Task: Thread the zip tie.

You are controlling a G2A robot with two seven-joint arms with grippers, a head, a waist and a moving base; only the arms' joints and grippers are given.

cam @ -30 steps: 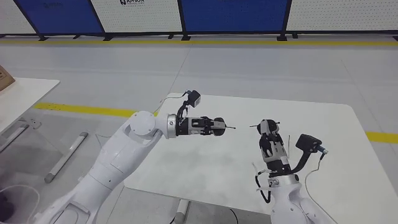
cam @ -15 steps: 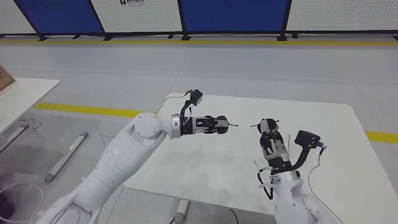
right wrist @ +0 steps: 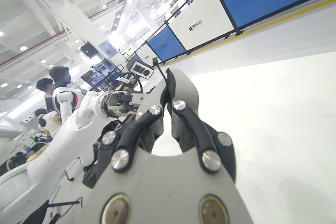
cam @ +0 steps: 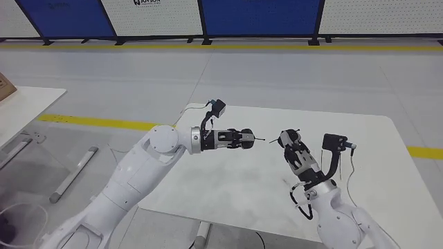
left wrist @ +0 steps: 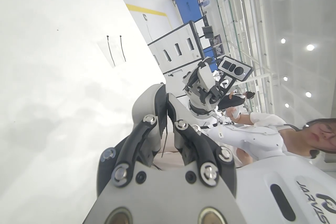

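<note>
Both arms are up over the table, above its middle. The tips face each other, close but not touching.

Your left gripper is clenched on a thin black strap. In the wrist view the strap runs back from the pads toward the palm. In the top view a short bit of it pokes out past the fingertips over the table, aimed at the other gripper.

Your right gripper is clamped on the zip tie. The head end sticks out beyond the fingertips, clear of the table surface. From the top view the thin tail end points at the left gripper's strap tip, with a small gap between them. They aren't mated.

I can't tell whether the strap and the zip tie are two ends of one tie or two separate ties. Nothing shows a link between them.

The only container is a clear plastic bag, lying flat on the table near one edge. Two spare zip ties lie side by side across it, roughly parallel and apart. I can't tell whether they're inside the bag or just lying on top. The bag is well apart from both grippers, and neither touches it.
</note>
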